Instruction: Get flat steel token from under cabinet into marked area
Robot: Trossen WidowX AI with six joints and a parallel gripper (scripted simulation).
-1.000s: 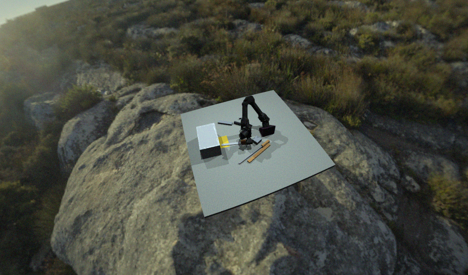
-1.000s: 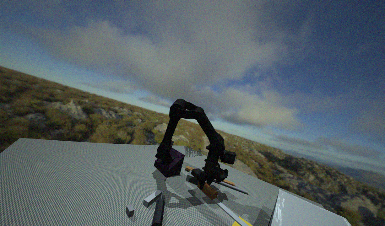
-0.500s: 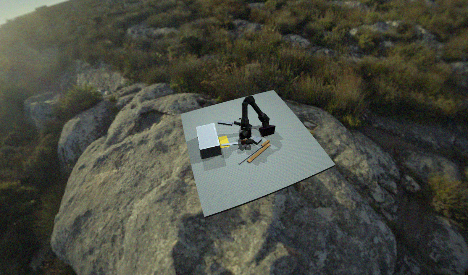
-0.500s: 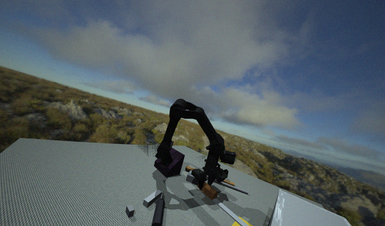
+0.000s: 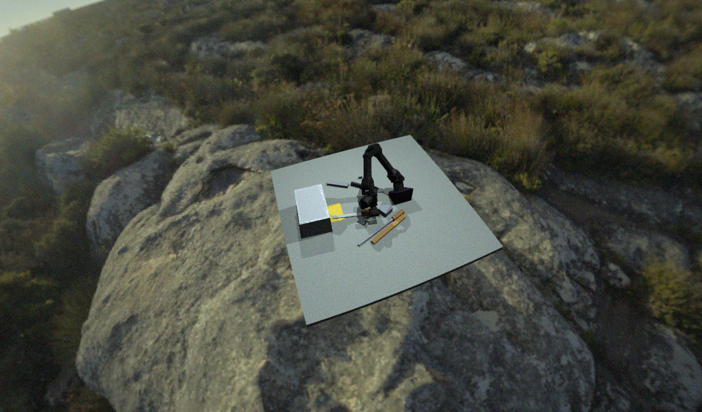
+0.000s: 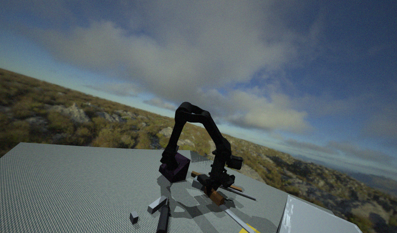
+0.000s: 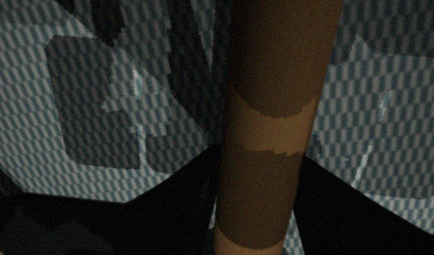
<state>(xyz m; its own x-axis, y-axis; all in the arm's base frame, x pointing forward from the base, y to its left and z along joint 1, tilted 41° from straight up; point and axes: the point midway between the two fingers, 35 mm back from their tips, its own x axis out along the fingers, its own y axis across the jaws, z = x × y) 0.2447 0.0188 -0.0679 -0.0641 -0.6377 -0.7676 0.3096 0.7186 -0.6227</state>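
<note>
1. Rocks and scrubby hillside lie all around, under a cloudy sky, with the pale worktop point(image 5: 394, 276) point(image 6: 78, 176) standing out against them.
2. Seen from above, the white-topped cabinet point(image 5: 312, 203) point(image 6: 318, 218) sits near the worktop's left edge, with the yellow area point(image 5: 336, 210) point(image 6: 245, 231) just in front of it.
3. I can't spot the steel token from where I stand, so I can't say exactly where it lies.
4. The jaws point(image 5: 366, 212) point(image 6: 210, 192) are partly open, closed onto the brown handle point(image 5: 365, 212) point(image 6: 217, 198) point(image 7: 270, 131) of a tool.
5. Its flat metal blade point(image 5: 349, 216) point(image 6: 236, 216) stretches over the yellow area towards the cabinet; whether its tip touches anything I can't tell.
6. Towards the worktop's bottom edge from the arm, an orange-handled rod point(image 5: 375, 232) point(image 6: 246, 196) lies beside an orange strip point(image 5: 389, 229) point(image 6: 236, 188).
7. Over on the side nearer the top edge are a small block point(image 5: 359, 177) point(image 6: 133, 217), a pale bar point(image 6: 156, 205) and a black stick point(image 6: 163, 218).
</note>
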